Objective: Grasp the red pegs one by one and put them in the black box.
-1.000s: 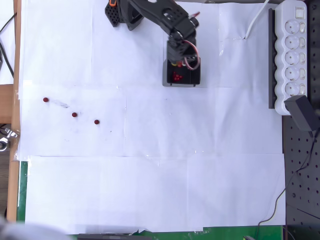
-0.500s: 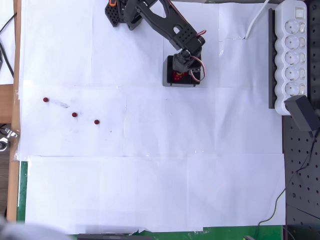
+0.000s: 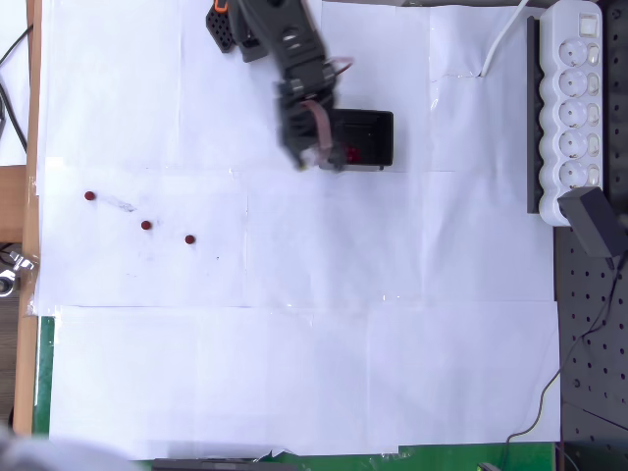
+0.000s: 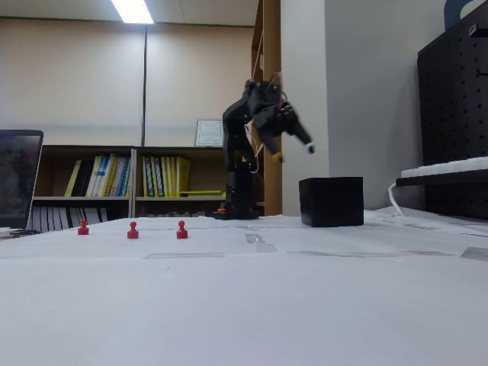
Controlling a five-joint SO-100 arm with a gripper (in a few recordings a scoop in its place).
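Observation:
Three red pegs lie on the white paper at the left in the overhead view (image 3: 90, 196) (image 3: 146, 225) (image 3: 189, 238); the fixed view shows them standing in a row (image 4: 83, 227) (image 4: 133, 229) (image 4: 181, 229). The black box (image 3: 373, 132) (image 4: 332, 201) sits near the arm's base, with red pegs (image 3: 350, 155) visible inside it. My gripper (image 3: 319, 160) (image 4: 293, 152) hangs in the air above the box's left edge. It is open, its fingers spread with nothing between them.
A white power strip (image 3: 574, 98) on a black rail runs along the right edge, with a black adapter (image 3: 596, 221) and a pegboard beside it. The table's wooden edge (image 3: 29, 245) is at the left. A laptop (image 4: 19, 175) stands at the left of the fixed view.
The arm has swung left, away from over the box, which now shows uncovered. The three pegs on the paper have not moved.

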